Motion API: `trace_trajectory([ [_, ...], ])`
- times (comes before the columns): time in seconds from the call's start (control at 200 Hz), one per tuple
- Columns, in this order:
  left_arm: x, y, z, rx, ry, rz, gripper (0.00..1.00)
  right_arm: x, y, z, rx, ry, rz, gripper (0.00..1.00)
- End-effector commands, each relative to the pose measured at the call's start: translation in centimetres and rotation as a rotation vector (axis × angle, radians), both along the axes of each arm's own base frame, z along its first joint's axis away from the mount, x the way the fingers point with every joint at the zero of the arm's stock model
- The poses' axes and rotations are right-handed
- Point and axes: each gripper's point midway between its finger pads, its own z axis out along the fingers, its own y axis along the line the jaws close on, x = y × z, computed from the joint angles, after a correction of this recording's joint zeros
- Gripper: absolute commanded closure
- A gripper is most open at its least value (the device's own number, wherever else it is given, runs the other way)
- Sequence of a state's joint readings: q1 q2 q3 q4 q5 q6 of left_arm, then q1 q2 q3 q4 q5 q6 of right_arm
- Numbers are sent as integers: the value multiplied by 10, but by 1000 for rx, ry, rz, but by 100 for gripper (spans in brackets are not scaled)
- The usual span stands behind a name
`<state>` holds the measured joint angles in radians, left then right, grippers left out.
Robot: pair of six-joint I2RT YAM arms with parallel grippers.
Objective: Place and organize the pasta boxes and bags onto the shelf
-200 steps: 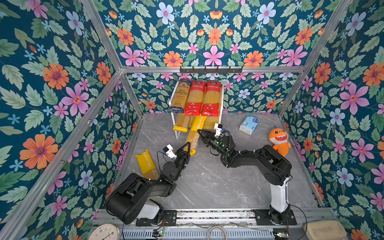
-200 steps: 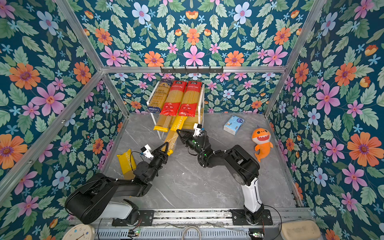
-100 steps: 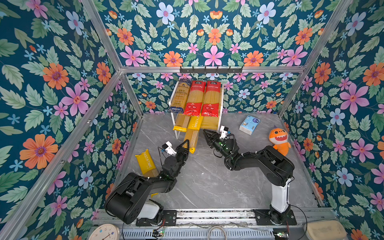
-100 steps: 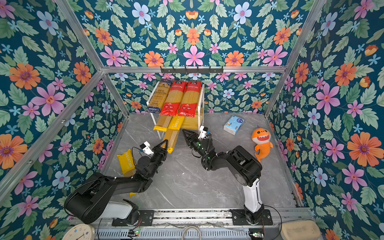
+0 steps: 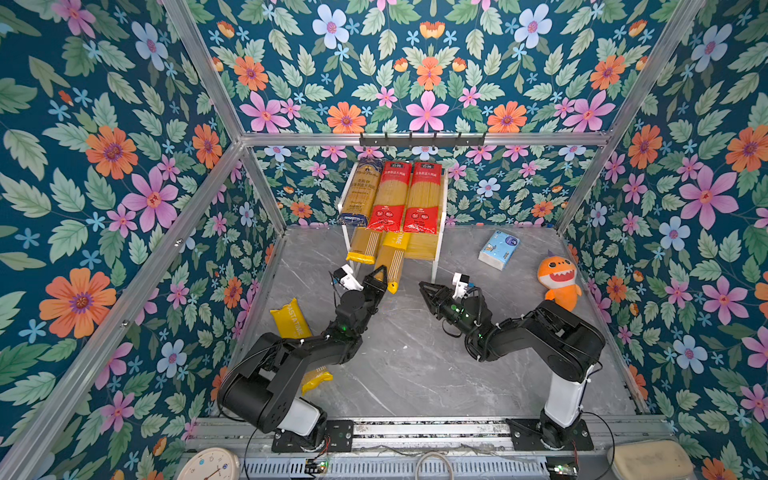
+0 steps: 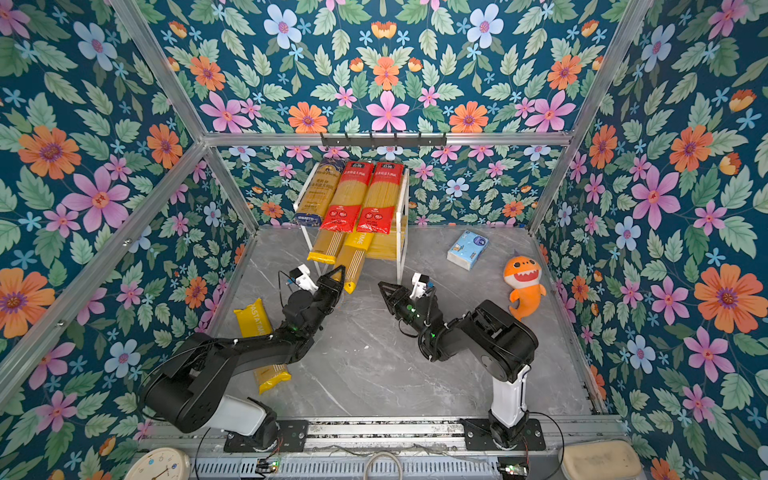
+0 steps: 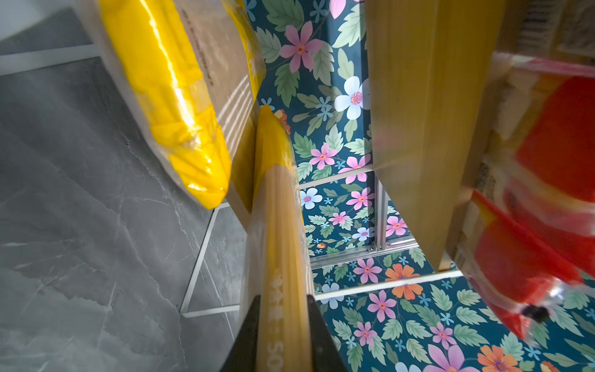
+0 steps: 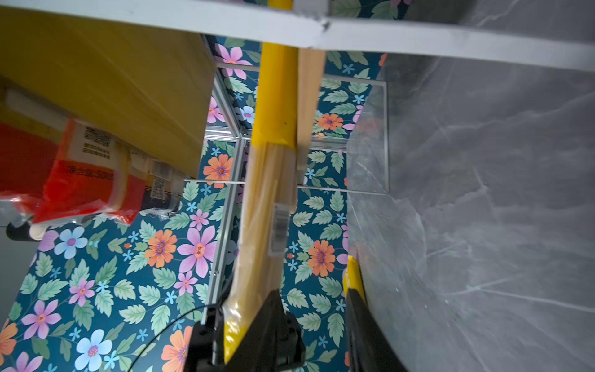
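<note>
The shelf (image 5: 435, 266) stands at the back wall. Its top board holds a navy pasta pack (image 5: 361, 191) and two red ones (image 5: 388, 195) (image 5: 424, 195). A yellow pack (image 5: 363, 247) lies on the lower board. My left gripper (image 5: 380, 276) (image 7: 283, 299) is shut on the near end of a second yellow pack (image 5: 390, 259) (image 7: 277, 241), whose far end rests on the lower board. The right gripper (image 5: 422, 286) (image 8: 314, 291) is open, empty, and right of that pack (image 8: 267, 199). A third yellow pack (image 5: 291, 318) lies on the floor under my left arm.
A blue-and-white tissue pack (image 5: 498, 249) and an orange shark plush (image 5: 559, 282) lie at the back right. A black hook rail (image 5: 422, 139) hangs above the shelf. Floral walls close in on three sides. A clock (image 5: 210, 465) sits at the front left edge.
My right gripper opened, let go of the yellow pack and drew back to the right. My left gripper moved toward the shelf, pushing the pack further onto the lower board.
</note>
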<state>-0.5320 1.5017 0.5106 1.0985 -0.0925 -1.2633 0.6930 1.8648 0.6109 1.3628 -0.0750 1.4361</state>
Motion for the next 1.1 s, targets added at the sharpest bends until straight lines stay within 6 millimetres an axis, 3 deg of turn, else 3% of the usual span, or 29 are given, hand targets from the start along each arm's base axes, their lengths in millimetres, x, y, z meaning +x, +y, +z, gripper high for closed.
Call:
trace_trajectory([
  [0.0,12,-2,22,-15,-84,29,88,-8,-1,8,36,-21,20,64],
  [0.3,59,-10,10,-19,-57,104,88,-15,3,4,28,-14,44,65],
  [0.59,70,-2,6,72,-34,155,85,-16,4,1,28,-6,49,65],
  [0.65,70,-2,3,74,-27,147,80,-17,4,2,28,-8,51,65],
  [0.89,62,1,4,56,-22,113,44,-17,6,1,24,-10,57,65],
  [1.1,46,-1,1,29,-2,62,36,-16,9,2,27,-12,61,65],
])
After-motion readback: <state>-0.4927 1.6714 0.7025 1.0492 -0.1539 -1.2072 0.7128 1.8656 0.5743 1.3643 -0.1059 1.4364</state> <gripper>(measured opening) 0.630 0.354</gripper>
